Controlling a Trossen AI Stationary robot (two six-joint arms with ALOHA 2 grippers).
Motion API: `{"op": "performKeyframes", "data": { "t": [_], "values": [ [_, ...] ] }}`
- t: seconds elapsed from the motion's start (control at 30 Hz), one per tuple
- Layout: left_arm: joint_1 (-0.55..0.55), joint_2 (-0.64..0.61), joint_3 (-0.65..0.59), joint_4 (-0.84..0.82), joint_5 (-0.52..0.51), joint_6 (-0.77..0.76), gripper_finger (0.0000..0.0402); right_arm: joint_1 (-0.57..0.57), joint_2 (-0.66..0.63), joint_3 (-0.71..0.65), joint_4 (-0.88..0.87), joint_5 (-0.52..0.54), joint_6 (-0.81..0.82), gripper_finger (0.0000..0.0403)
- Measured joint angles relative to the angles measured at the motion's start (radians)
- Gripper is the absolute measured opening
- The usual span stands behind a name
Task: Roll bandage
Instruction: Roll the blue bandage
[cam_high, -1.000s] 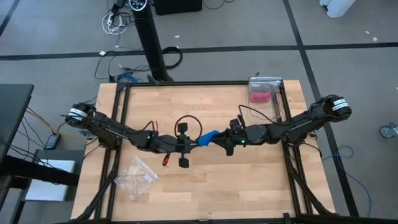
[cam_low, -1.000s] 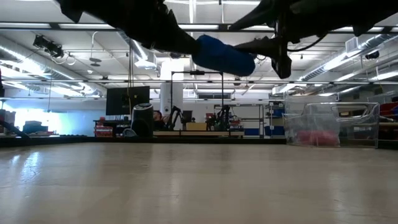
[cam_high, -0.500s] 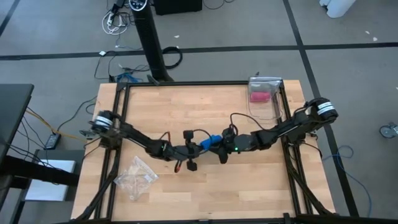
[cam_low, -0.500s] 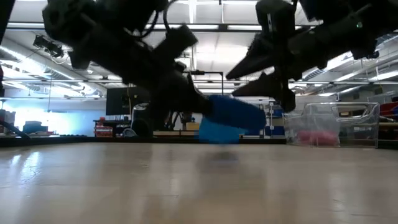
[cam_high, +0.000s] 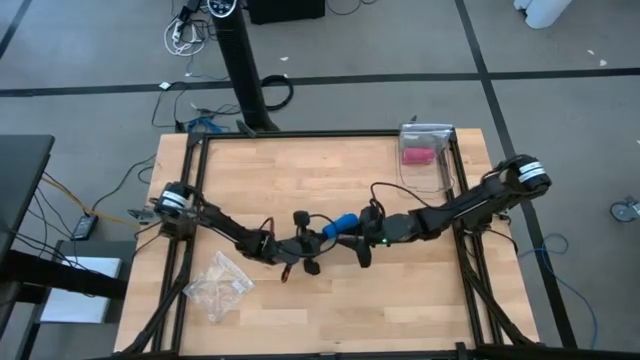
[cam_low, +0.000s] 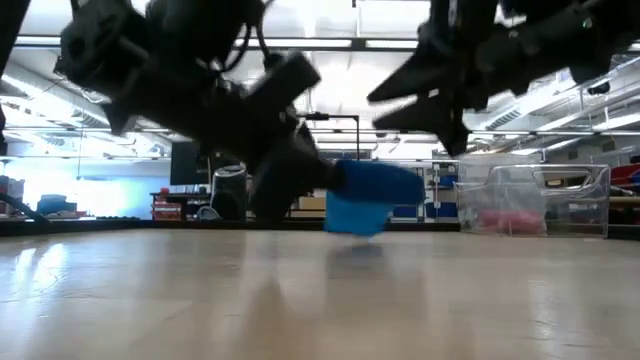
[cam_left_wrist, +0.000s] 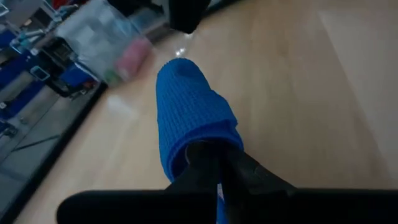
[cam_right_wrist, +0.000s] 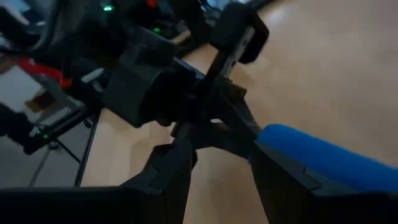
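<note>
The bandage (cam_high: 343, 222) is a bright blue roll at the middle of the table, with my left gripper (cam_high: 322, 232) shut on it. In the low view the roll (cam_low: 378, 184) sits low and a loose flap (cam_low: 355, 215) hangs from it almost to the tabletop. My right gripper (cam_high: 364, 236) stands open just right of the roll's free end. In the low view it (cam_low: 372, 112) is a little above the roll. In the right wrist view the roll (cam_right_wrist: 323, 158) shows behind one finger, with nothing between the fingers. My left gripper has its shut fingers (cam_left_wrist: 211, 168) pushed into the roll's near open end (cam_left_wrist: 186, 152), so the blue cloth is wound around them in several layers. The fingers come from the table's left, slanting slightly down, along the roll's length. The roll sticks out beyond them toward the right.
A clear plastic box (cam_high: 425, 155) with a pink roll inside stands at the far right corner. A crumpled clear plastic bag (cam_high: 218, 285) lies near the front left. Black frame rails (cam_high: 190, 200) run along the table's sides.
My left gripper has come down toward the tabletop with the roll and tipped downward. The roll was high in the low view and now sits just above the wood with its flap hanging. My right gripper has sunk a little and rolled about its axis, staying open.
</note>
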Motion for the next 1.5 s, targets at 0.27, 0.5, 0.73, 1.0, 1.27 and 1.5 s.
{"op": "performKeyframes", "data": {
  "t": [0.27,0.5,0.73,1.0,1.27,1.5],
  "values": [
    [-0.025,-0.135,0.0,-0.018,0.01,-0.01,0.0008,0.014,-0.275,0.0,-0.249,-0.016,-0.247,0.0169],
    [-0.021,-0.296,-0.082,-0.022,0.12,-0.078,0.0008,0.041,-0.468,-0.061,-0.395,0.095,-0.331,0.0169],
    [-0.016,-0.442,-0.164,0.021,0.214,-0.092,0.0008,0.022,-0.445,-0.294,0.038,0.05,-0.316,0.0169],
    [0.015,-0.463,-0.161,0.179,0.403,-0.091,0.0008,-0.058,-0.224,-0.392,0.551,-0.059,-0.349,0.0169],
    [0.044,-0.463,-0.16,0.315,0.528,-0.16,0.0008,-0.131,-0.024,-0.257,0.64,-0.047,-0.536,0.0158],
    [0.059,-0.463,-0.16,0.326,0.548,-0.186,0.0008,-0.154,0.075,-0.094,0.65,-0.15,-0.664,0.0089]
  ]
}}
